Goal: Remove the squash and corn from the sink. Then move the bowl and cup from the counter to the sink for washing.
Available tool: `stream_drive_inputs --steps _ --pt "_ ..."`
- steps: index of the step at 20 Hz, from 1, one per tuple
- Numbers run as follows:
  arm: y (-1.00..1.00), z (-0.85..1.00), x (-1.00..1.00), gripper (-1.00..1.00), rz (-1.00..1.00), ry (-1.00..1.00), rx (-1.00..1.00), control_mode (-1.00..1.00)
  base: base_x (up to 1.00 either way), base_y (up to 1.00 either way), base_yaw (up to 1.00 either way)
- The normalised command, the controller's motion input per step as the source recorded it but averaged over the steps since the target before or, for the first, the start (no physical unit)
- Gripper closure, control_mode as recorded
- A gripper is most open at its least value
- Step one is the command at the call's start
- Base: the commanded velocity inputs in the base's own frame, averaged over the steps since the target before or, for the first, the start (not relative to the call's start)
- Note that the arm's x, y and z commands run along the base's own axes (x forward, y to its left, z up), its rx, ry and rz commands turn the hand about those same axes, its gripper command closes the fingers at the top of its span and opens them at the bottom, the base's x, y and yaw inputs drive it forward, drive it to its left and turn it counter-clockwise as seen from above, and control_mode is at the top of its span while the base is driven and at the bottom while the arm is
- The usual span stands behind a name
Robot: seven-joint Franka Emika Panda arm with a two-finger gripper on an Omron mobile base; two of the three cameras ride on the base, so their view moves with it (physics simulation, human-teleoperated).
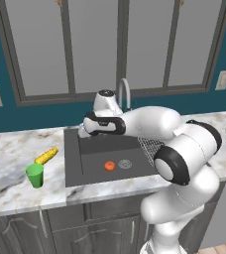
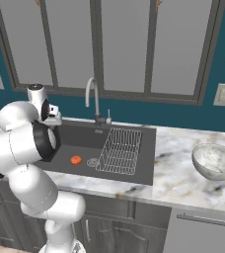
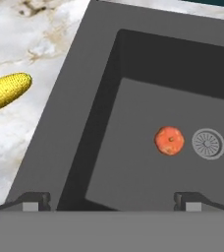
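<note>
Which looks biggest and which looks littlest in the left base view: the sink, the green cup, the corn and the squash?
1. The sink, by far the largest.
2. The green cup and the corn look about alike; the cup is wider, the corn slimmer, so no ranking between them.
3. The squash, the smallest, though it sits a bit farther down in the basin.

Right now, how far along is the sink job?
Done: the corn lies on the counter left of the sink, near the cup. In hand: nothing; the tool is open above the sink's left edge. Left: the squash sits beside the drain, and the cup and the bowl are on the counter.
</note>
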Motion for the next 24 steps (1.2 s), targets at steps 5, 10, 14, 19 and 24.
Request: stream_drive_inputs --steps 5,10,14,19,24 --pt "-0.24 -0.03 0.0 -1.0 0.0 0.0 0.0 -1.0 0.0 0.0 0.0" --pt "-0.21 -0.04 0.04 -1.0 0.0 0.0 0.0 -1.0 0.0 0.0 0.0" --pt "-0.22 -0.05 0.0 -1.0 0.0 0.0 0.0 -1.0 0.0 0.0 0.0" --pt "-0.21 -0.07 0.0 -1.0 0.0 0.0 0.0 -1.0 0.0 0.0 0.0" --pt "-0.16 -0.08 0.01 -1.0 0.0 0.0 0.0 -1.0 0.0 0.0 0.0"
